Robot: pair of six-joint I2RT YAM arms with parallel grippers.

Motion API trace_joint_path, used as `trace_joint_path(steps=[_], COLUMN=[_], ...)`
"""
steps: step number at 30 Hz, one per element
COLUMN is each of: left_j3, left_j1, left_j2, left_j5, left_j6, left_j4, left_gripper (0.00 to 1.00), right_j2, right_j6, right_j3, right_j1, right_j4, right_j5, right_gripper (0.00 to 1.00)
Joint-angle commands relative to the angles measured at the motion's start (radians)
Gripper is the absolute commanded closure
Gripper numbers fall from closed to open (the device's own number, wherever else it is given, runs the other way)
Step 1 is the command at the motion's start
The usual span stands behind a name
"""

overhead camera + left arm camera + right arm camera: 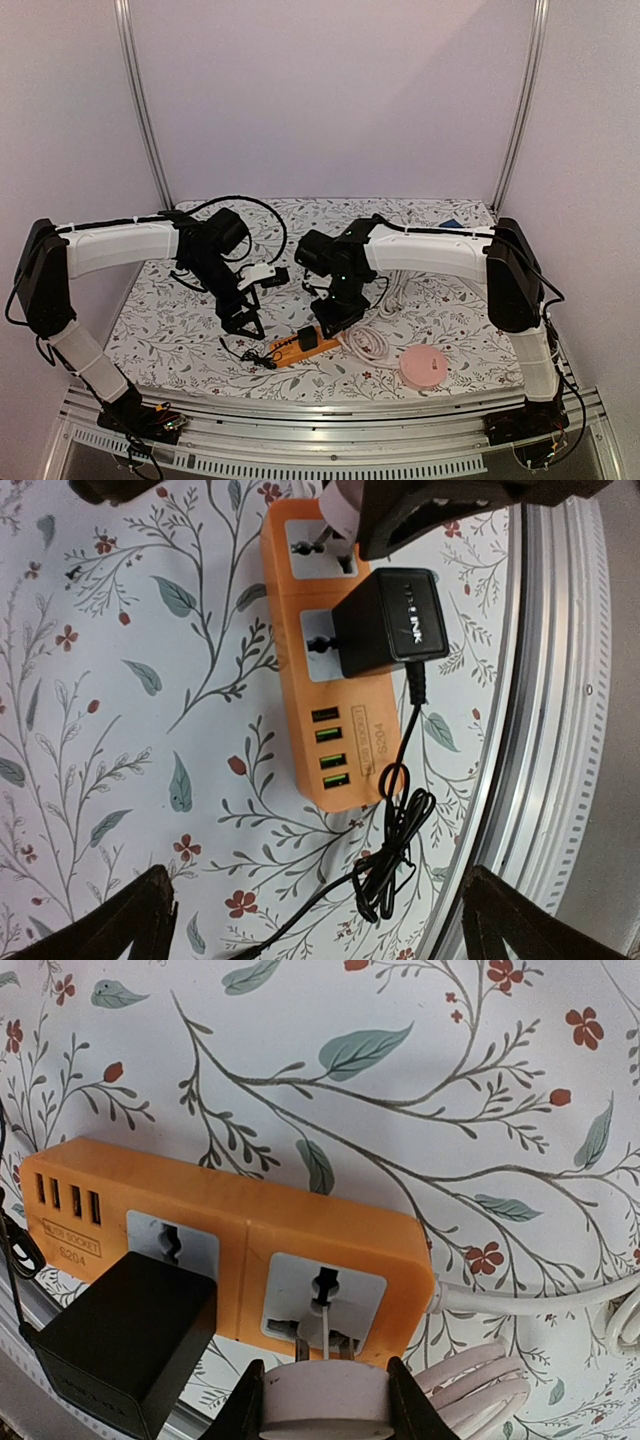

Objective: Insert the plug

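In the right wrist view my right gripper (324,1410) is shut on a round white plug (325,1392). The plug's metal prongs reach the lower slots of the free grey socket (322,1300) at the cable end of the orange power strip (250,1225). The plug body still stands off the socket face. A black adapter (125,1345) fills the neighbouring socket. My left gripper (320,925) hangs open beside the strip's USB end (335,750), holding nothing. From above, the right gripper (338,312) is over the strip (290,347) and the left gripper (243,318) is beside it.
The adapter's bundled black cord (400,850) lies by the table's metal front rail (560,730). The strip's white cable (530,1298) runs off to a coil (368,345). A pink disc (424,366) lies at the front right.
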Motion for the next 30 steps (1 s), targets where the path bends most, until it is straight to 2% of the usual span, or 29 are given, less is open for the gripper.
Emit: trace_joint_path(steps=[1, 15, 30], left_j3=[-0.006, -0.013, -0.019], left_j1=[0.014, 0.014, 0.014], left_j2=[0.010, 0.013, 0.020], left_j5=[0.002, -0.007, -0.009], left_j6=[-0.004, 0.000, 0.003], left_j4=[0.009, 0.011, 0.011], left_gripper=[0.00, 0.01, 0.00], right_j2=[0.008, 0.051, 0.118], right_j6=[-0.010, -0.003, 0.035], right_j3=[0.018, 0.049, 0.060], right_j1=[0.004, 0.006, 0.005], right_j4=[-0.073, -0.006, -0.082], right_j5=[0.028, -0.069, 0.070], right_gripper=[1.00, 1.00, 1.00])
